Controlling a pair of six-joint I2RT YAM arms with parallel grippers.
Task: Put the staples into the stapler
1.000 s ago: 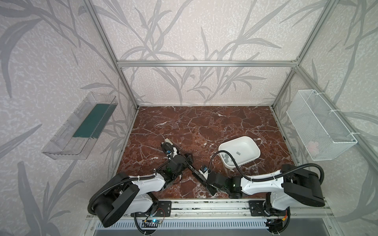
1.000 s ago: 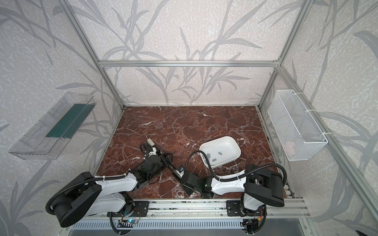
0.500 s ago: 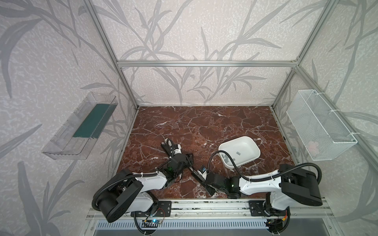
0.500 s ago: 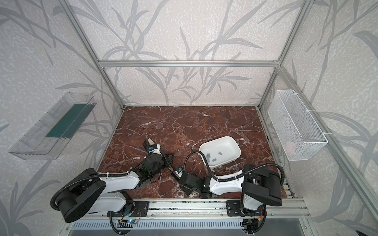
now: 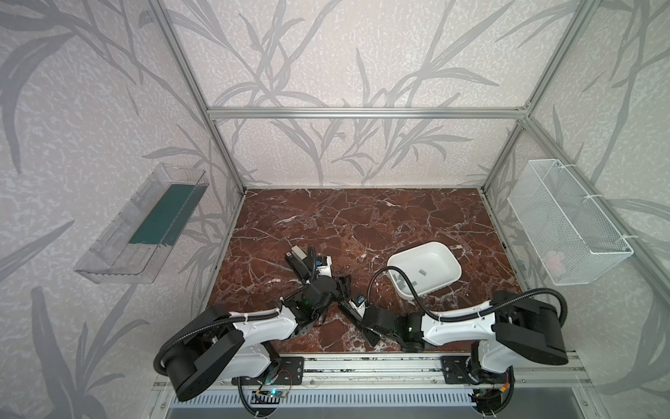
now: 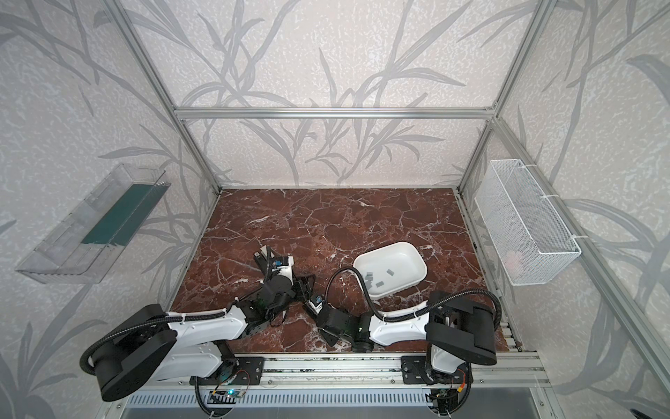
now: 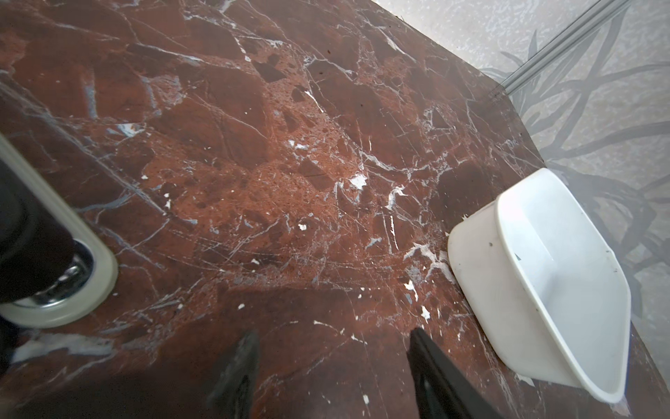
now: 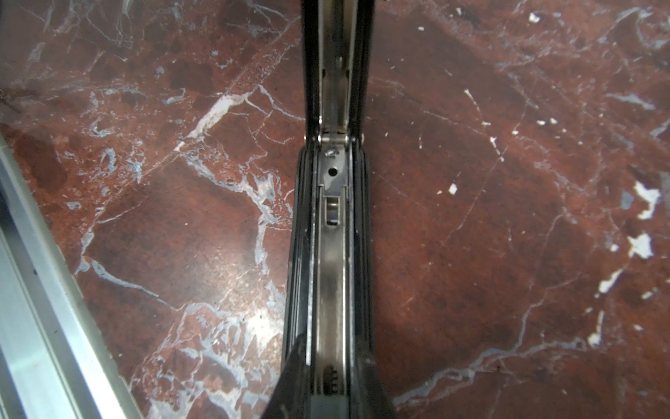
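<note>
Overhead, both top views show the marble desk (image 5: 362, 225) and the white tub (image 5: 417, 251) holding the staples (image 5: 422, 271). Only the right wrist view shows the opened stapler (image 8: 331, 254) and its metal channel, pinched by the right fingers (image 8: 290, 377). Only the left wrist view shows the left fingers (image 7: 237, 370) spread over bare desk.

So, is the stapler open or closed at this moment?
Open. In the right wrist view the stapler is swung apart at its hinge, with the bare metal channel exposed.
</note>
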